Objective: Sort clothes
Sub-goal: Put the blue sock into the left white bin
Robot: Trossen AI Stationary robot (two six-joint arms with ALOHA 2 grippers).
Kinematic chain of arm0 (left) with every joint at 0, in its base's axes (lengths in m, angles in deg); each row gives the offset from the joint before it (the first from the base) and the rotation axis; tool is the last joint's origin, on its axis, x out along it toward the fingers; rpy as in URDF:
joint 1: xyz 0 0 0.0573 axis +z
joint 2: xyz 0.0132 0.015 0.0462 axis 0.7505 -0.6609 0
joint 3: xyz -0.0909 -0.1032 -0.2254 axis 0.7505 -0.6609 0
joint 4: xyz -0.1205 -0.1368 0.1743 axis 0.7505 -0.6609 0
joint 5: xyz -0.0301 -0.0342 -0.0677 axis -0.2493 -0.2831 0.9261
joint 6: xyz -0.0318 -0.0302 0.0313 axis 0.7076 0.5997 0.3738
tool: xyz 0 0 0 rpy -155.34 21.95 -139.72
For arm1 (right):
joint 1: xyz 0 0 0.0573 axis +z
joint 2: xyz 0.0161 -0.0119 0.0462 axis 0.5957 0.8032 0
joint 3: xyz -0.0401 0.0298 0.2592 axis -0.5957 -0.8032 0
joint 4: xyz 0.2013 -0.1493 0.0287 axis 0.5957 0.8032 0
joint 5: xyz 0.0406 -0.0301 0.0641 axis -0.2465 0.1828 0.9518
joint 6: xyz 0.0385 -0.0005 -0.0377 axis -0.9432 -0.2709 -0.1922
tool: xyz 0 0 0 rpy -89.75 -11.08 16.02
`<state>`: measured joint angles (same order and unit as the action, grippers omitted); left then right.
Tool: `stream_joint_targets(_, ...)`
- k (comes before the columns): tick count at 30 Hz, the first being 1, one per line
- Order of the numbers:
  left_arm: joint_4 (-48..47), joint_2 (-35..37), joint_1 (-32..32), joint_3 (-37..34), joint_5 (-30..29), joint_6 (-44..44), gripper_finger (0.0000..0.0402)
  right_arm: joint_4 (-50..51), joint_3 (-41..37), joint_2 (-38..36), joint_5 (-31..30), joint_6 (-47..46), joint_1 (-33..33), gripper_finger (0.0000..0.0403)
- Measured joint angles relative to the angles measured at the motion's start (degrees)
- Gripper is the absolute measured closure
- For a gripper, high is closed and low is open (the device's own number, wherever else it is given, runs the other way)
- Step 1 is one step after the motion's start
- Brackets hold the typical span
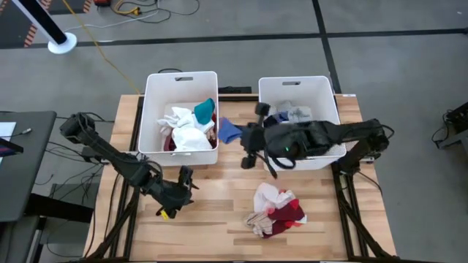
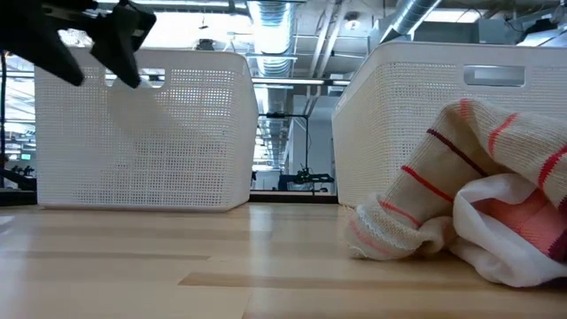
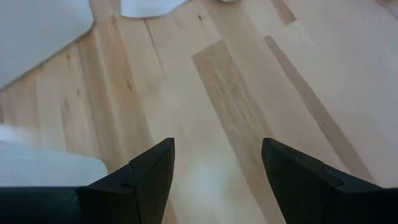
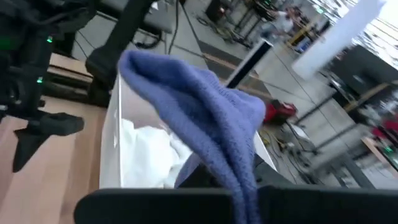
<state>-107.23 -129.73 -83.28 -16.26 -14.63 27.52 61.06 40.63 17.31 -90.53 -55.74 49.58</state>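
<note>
My right gripper (image 1: pixel 244 136) is shut on a blue knit garment (image 1: pixel 229 130), raised between the two white bins. The left bin (image 1: pixel 155 109) holds white, teal and red clothes (image 1: pixel 191 126). The right bin (image 1: pixel 333 102) holds grey and dark ones (image 1: pixel 292 114). A heap of striped cream, white and red clothes (image 1: pixel 276 210) lies on the table near the front, and fills the right of the low view (image 2: pixel 478 213). My left gripper (image 3: pixel 217 174) is open over bare wood, left of that heap (image 1: pixel 183 179). My right gripper holds the blue garment (image 4: pixel 230 168) level, coming from the table's right. The cloth drapes over the fingers and hides the place of contact, so which part is held cannot be told. It is bunched, lifted clear of the table, beside the left bin's right wall.
The two bins stand side by side along the far half of the wooden table (image 1: pixel 219 219), with a narrow gap between them. Bare wood lies between my left gripper and the heap. Black frame rails (image 1: pixel 349 204) run along the table's sides.
</note>
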Motion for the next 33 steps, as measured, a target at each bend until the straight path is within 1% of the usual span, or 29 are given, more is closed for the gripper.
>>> stream_joint_targets(8,-1.1,0.0,-4.6,0.0,0.0,4.3,0.0166,-7.6,0.0,3.5,16.3,2.6,-9.6,0.0399)
stream_joint_targets(11,-1.1,0.0,-5.9,0.0,0.0,6.2,0.0166,-11.3,0.0,5.9,22.5,2.7,-13.0,0.0399)
stream_joint_targets(14,-1.1,0.0,-7.1,-0.1,0.0,8.5,0.0166,-14.3,0.0,8.5,27.3,2.8,-15.6,0.0399)
stream_joint_targets(17,-0.7,0.0,-8.3,-0.9,-0.1,11.0,0.0166,-17.2,0.0,11.3,30.3,2.7,-17.9,0.0399)
stream_joint_targets(22,1.8,0.0,-9.8,-3.1,-0.1,14.4,0.0166,-21.9,0.0,16.3,33.4,2.2,-21.1,0.0399)
stream_joint_targets(27,4.7,-0.1,-10.4,-5.4,-0.1,16.3,0.0166,-22.7,0.0,20.4,37.7,-2.2,-23.6,0.0397)
stream_joint_targets(30,5.1,-0.1,-10.4,-5.7,-0.1,16.6,0.0166,-21.4,0.0,22.0,41.2,-6.6,-25.2,0.0384)
stream_joint_targets(33,5.5,-0.1,-10.4,-5.7,-0.1,16.1,0.0166,-18.6,0.0,22.2,43.7,-9.3,-26.5,0.035)
